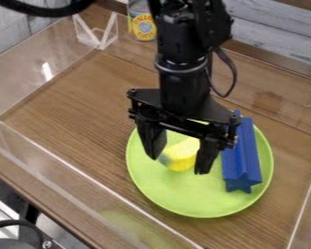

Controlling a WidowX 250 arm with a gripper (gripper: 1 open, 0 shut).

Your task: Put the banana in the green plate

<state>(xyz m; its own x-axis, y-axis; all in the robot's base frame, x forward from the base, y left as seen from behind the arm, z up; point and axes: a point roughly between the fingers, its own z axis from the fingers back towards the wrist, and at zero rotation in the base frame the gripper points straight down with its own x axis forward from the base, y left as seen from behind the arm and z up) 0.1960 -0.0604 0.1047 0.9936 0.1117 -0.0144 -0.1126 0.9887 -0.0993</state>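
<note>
One camera view takes in the whole scene: a single black robot arm [187, 49] reaches straight down over a wood-grain tabletop [81, 97], its gripper [182, 154] hanging above one lime-green plate [165, 185] at the near right. The two dark fingers [152, 146] stand spread wide apart, released, with nothing clamped between them. In the gap between them lies one banana [182, 156], a small yellow toy, resting on the plate's surface near its middle; only part of it shows, the rest hidden behind the fingers, and whether either finger touches it cannot be told. One blue ridged block [244, 158] lies on the right side of the same plate, long axis running from far to near, just beside the right-hand finger. The plate is the widest object in sight, and both toys lie within its rim.

Clear acrylic walls [42, 146] fence the table on the left and near sides. At the far left stands one clear bent acrylic stand [96, 34]. Behind the arm, at the far edge, one yellow container with a blue-and-white emblem [143, 26] is partly visible; its wording is too small to read. A black cable [228, 68] runs down along the right side of the arm.
</note>
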